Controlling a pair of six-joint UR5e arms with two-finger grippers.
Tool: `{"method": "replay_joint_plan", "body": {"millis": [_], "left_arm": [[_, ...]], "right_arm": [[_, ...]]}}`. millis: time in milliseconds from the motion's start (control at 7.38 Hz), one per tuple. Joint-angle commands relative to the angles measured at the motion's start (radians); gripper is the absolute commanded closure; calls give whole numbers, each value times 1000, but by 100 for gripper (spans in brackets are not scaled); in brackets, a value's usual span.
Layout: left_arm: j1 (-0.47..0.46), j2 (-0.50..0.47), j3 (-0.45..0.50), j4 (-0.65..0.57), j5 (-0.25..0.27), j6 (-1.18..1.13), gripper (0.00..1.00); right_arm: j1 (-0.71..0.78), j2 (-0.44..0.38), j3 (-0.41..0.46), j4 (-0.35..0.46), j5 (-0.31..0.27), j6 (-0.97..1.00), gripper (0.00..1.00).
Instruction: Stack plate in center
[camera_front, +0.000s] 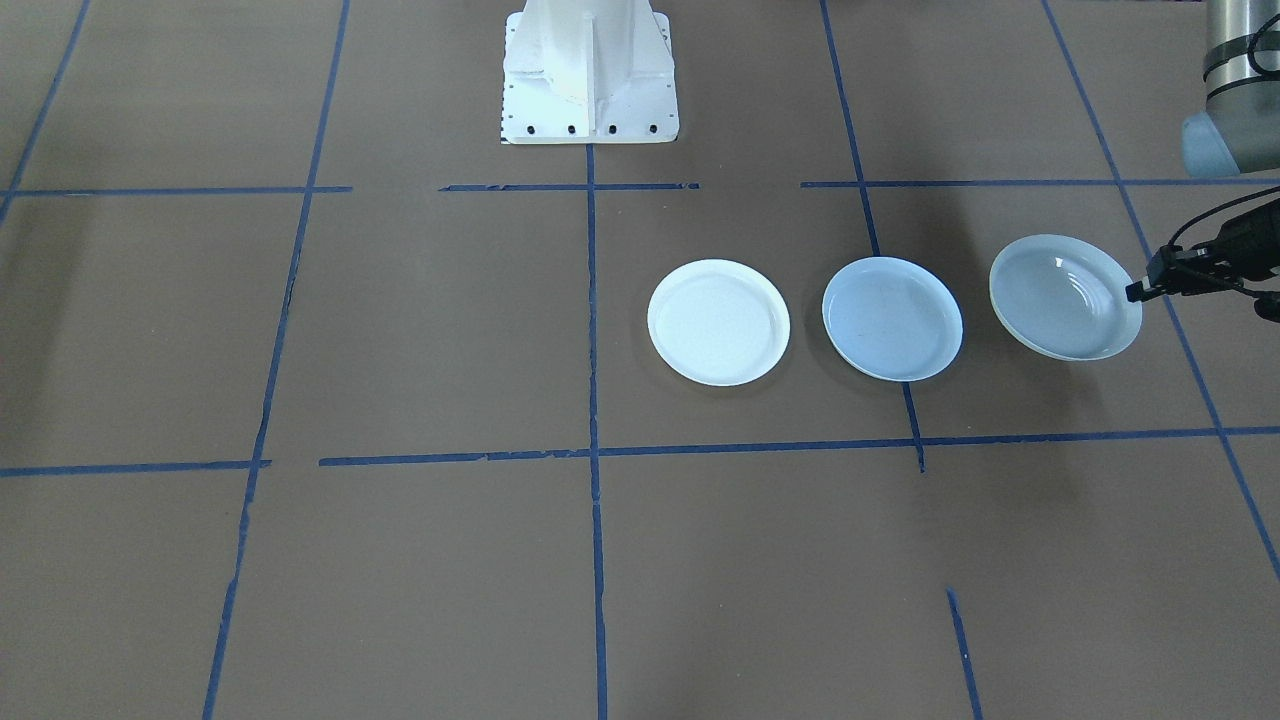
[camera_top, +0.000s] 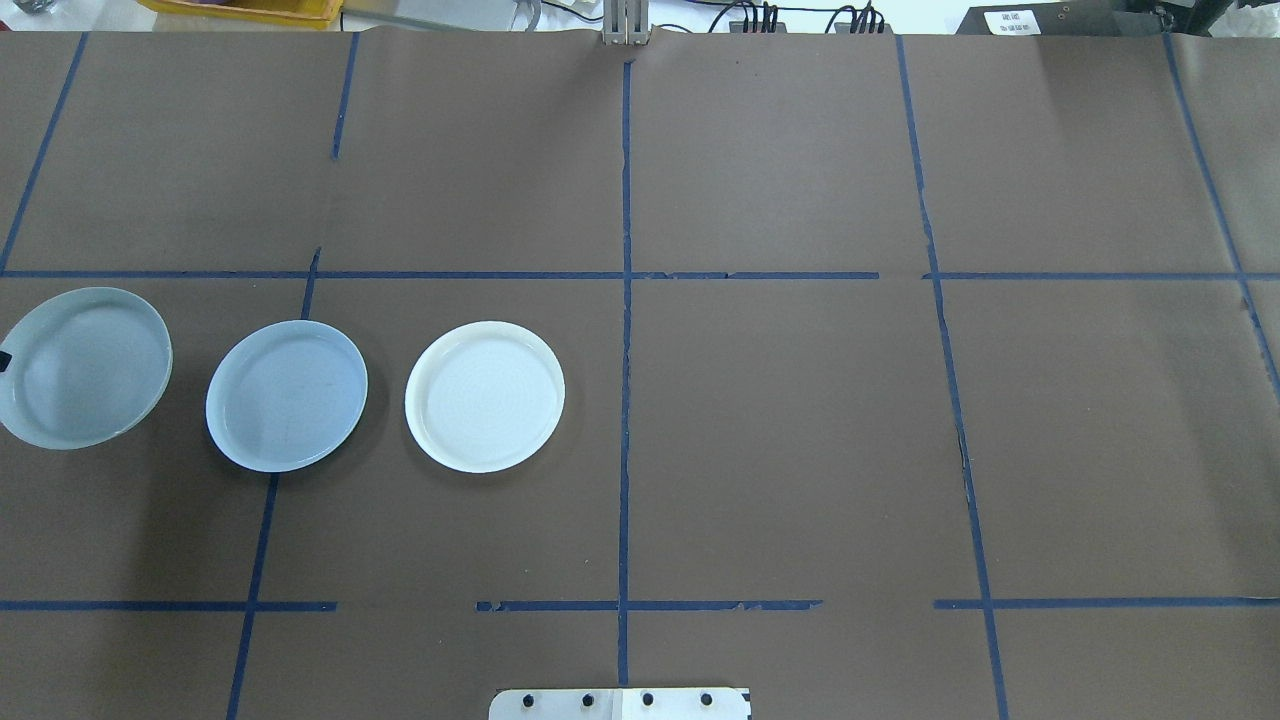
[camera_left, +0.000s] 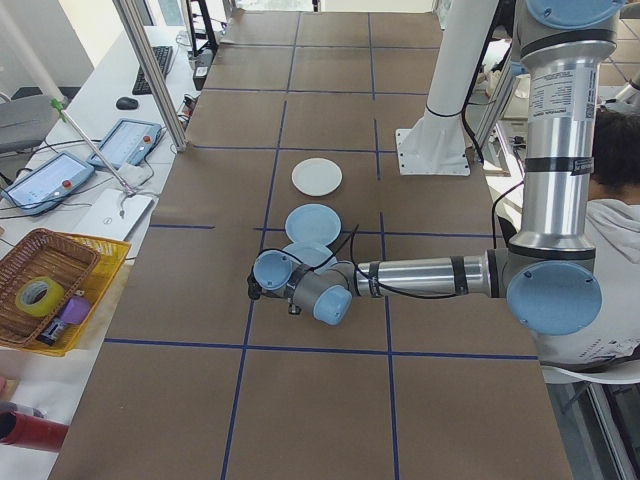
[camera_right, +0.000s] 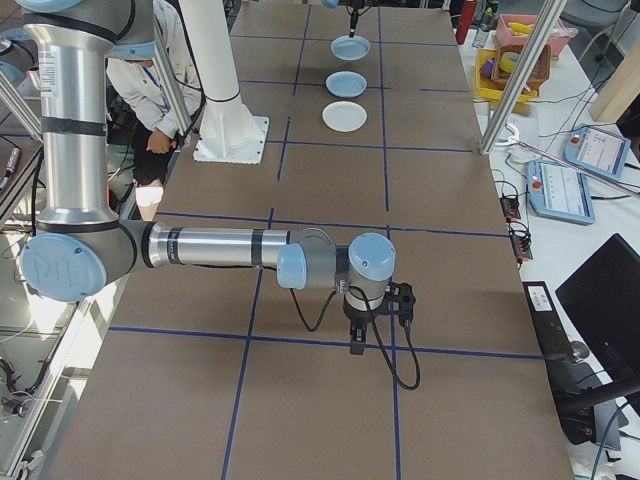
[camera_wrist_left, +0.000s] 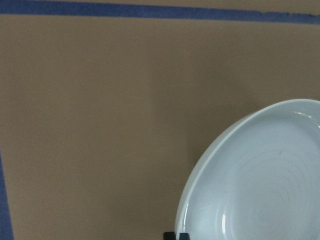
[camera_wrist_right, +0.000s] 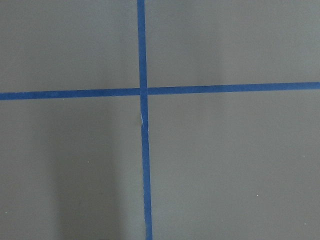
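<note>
Left jaws (camera_front: 1137, 292) pinch ridged plate (camera_front: 1065, 297) rim, plate tilted, forearm low, horizontal; right jaws' state unclear.

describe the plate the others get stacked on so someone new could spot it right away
Three plates sit in a row on the brown table, on the robot's left half. Take the middle plate: pale blue, smooth and shallow. The white plate lies toward the table's middle, and the ridged plate at the outer end is gripped by the left gripper.
</note>
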Motion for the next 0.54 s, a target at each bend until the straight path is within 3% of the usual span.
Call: {"method": "replay_joint_plan", "body": {"millis": [0, 135, 406], "left_arm": [[7, -67, -71, 50, 37, -215, 100], [69, -90, -94, 44, 63, -329, 100], [196, -108, -116, 41, 66, -428, 100]], "right_arm": [[0, 0, 0, 0, -1, 1, 0], [0, 0, 0, 0, -1, -1, 0], [0, 0, 0, 0, -1, 1, 0]]}}
